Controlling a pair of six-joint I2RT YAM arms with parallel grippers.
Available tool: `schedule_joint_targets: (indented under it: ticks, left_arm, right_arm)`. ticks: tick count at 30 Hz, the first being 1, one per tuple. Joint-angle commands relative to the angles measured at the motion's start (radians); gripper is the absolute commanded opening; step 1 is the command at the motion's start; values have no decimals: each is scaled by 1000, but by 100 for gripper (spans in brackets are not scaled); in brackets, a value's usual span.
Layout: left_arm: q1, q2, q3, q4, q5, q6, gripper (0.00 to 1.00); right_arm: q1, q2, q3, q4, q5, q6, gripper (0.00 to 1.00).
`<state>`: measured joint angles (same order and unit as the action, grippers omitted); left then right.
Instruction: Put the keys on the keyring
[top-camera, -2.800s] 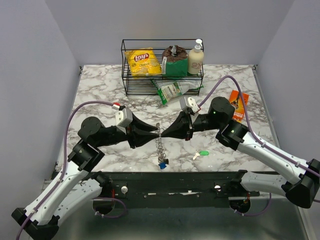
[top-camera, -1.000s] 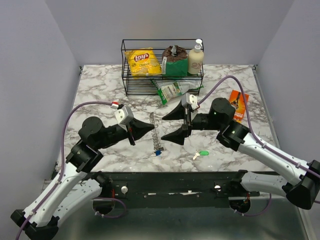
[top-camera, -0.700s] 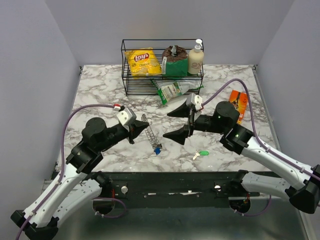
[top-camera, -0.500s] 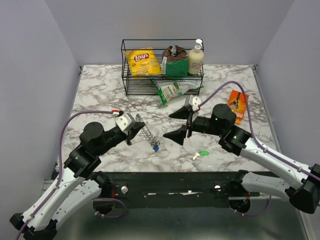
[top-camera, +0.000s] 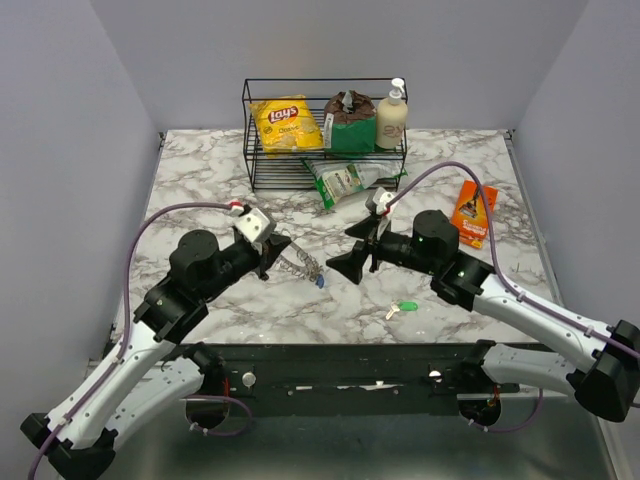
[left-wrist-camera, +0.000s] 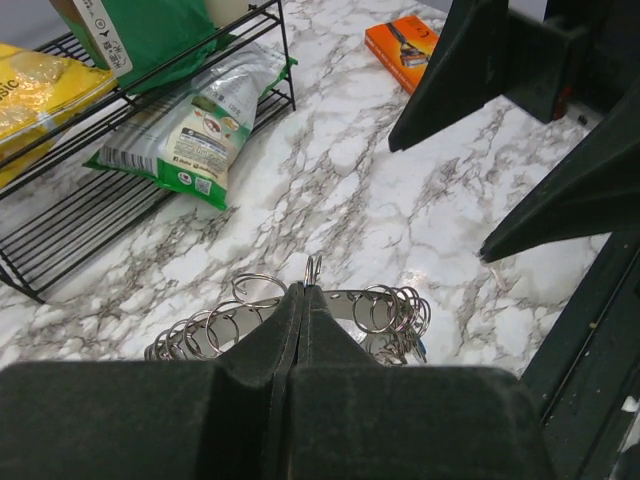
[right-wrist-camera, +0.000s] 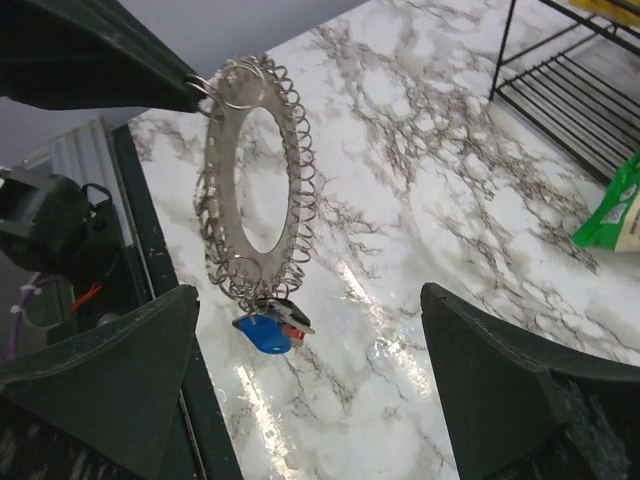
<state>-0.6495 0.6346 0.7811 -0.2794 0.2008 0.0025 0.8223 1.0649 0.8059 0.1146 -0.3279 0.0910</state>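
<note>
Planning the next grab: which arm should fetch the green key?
Right, likely. The right gripper is open and empty, the green key lies nearer it; the left gripper grips the keyring.

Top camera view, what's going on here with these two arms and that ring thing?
The left hand is shut on the keyring, holding it up off the marble table in front of the right hand, which is open and holds nothing. A blue key hangs from the bottom of the ring. A green key lies loose on the table near the front edge, not yet on the ring.
</note>
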Motion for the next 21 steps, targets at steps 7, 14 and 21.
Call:
schedule_joint_targets:
  ticks: [7,14,21]
  left_arm:
    - [-6,177,50,40,-31,-197,0]
    - [-16,175,-103,209,92,-271,0]
    - [-123,252,-174,324,204,-253,0]
  right_arm:
    - [-57,37,-20,-173,312,166,100]
    - [-219,-65,-198,-269,342,314,99]
    - [-301,-184,-339,-349,291,368,97]
